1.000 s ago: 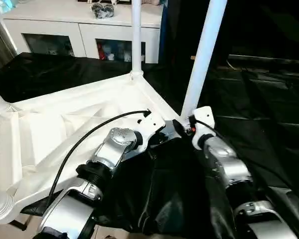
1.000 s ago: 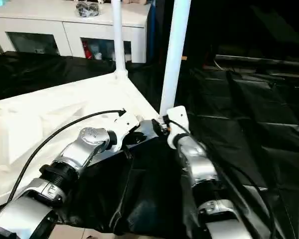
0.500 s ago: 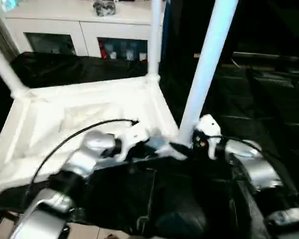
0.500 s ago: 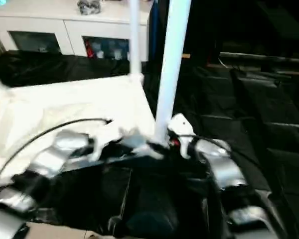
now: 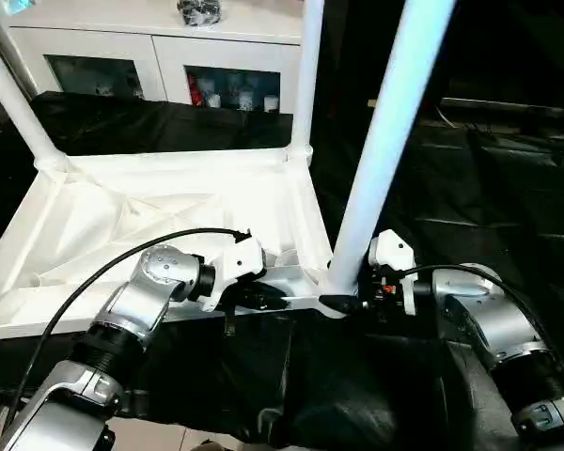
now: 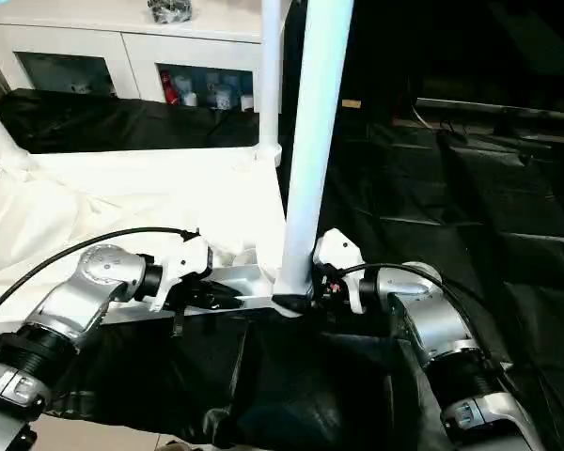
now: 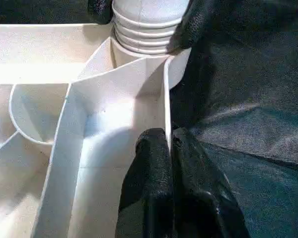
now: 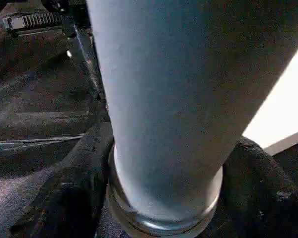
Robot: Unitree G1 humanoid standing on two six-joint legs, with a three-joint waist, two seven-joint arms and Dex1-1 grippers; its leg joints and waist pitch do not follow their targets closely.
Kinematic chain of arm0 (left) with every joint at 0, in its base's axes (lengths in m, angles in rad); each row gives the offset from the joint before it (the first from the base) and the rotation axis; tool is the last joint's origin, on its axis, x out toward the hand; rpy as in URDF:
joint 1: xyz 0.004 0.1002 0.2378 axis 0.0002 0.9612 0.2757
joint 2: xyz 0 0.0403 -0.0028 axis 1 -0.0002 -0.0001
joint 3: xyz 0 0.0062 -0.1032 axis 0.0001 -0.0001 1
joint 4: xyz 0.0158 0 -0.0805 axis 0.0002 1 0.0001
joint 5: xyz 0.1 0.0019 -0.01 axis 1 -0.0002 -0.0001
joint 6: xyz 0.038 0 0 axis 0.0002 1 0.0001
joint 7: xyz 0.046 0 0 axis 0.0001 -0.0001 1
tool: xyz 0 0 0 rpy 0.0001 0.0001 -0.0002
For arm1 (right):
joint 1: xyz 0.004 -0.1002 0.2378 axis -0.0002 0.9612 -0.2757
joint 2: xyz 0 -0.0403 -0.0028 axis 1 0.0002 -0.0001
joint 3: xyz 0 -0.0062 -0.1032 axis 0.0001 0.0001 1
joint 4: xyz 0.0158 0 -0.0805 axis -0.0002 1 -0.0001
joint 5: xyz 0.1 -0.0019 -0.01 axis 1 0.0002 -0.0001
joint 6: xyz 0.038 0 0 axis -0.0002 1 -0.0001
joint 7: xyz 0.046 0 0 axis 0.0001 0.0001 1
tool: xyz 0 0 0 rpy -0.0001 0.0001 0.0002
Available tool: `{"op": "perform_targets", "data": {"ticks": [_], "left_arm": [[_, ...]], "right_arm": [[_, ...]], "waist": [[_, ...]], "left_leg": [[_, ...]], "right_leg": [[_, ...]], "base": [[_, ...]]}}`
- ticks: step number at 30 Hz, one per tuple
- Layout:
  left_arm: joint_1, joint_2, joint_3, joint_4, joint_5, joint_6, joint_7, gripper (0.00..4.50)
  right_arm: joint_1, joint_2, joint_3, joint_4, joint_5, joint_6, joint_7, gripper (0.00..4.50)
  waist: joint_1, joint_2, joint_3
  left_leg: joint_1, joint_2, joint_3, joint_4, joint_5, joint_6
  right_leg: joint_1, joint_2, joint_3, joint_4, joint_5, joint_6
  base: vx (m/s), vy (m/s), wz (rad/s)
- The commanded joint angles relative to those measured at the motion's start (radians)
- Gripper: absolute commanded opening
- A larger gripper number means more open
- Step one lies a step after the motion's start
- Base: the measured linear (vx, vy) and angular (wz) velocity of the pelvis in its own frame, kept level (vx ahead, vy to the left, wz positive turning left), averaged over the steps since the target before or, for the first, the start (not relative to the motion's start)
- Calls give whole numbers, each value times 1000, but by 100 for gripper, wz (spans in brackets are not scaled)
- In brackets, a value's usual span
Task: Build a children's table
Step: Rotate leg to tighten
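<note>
Tabletop [image 5: 169, 216] lies underside-up near the worktop's [image 5: 508, 188] front edge, stiff, light, slick; my left pincer [image 7: 169, 148] pinches its rim while my right pincer [image 8: 164, 163] straddles the near leg [image 5: 385, 160] low by the socket.

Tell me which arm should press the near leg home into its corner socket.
Right. Its fingers already straddle the near leg at its base, beside the socket. The left gripper is pinched shut on the tabletop rim, better left steadying it.
</note>
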Motion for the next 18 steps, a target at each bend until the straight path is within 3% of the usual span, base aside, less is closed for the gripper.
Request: {"op": "perform_targets", "data": {"ticks": [1, 4, 5, 12, 16, 18], "left_arm": [[2, 4, 19, -25, -25, -3, -2, 0], [5, 6, 21, -28, -25, 1, 0, 0], [8, 6, 22, -31, -24, 3, 1, 0], [9, -10, 29, -19, -13, 26, 59, 0], [-37, -92, 41, 47, 26, 63, 218, 0], [-39, -97, 41, 50, 28, 65, 226, 0]], "right_arm": [[-10, -7, 16, -22, -5, 6, 20, 283], [-10, -7, 16, -19, -6, 3, 28, 271], [-9, -7, 17, -19, -7, 2, 30, 269], [4, 8, 15, -21, -3, 14, 9, 267], [-2, 114, -31, 75, -65, 10, -274, 267], [-3, 121, -34, 81, -68, 9, -290, 267]], "waist": [[2, -16, -61], [2, -15, -61], [1, -21, -62], [2, -18, -61], [-2, -20, -57], [-3, -20, -56]], "left_leg": [[13, 47, -19, -70, -193, 57], [13, 47, -19, -70, -188, 56], [13, 47, -18, -69, -182, 59], [14, 46, -17, -68, -171, 63], [16, 42, -19, -71, -206, 32], [17, 43, -22, -74, -228, 15]], "right_leg": [[36, -60, 46, -71, -185, -250], [36, -60, 46, -71, -182, -249], [36, -59, 46, -70, -169, -249], [36, -59, 47, -68, -162, -253], [32, -61, 47, -80, -258, -230], [32, -63, 47, -84, -308, -210]], "base": [[0, 0, 0], [0, 0, 0], [0, 0, 0], [0, 0, 0], [0, 0, 0], [0, 0, 0]]}}
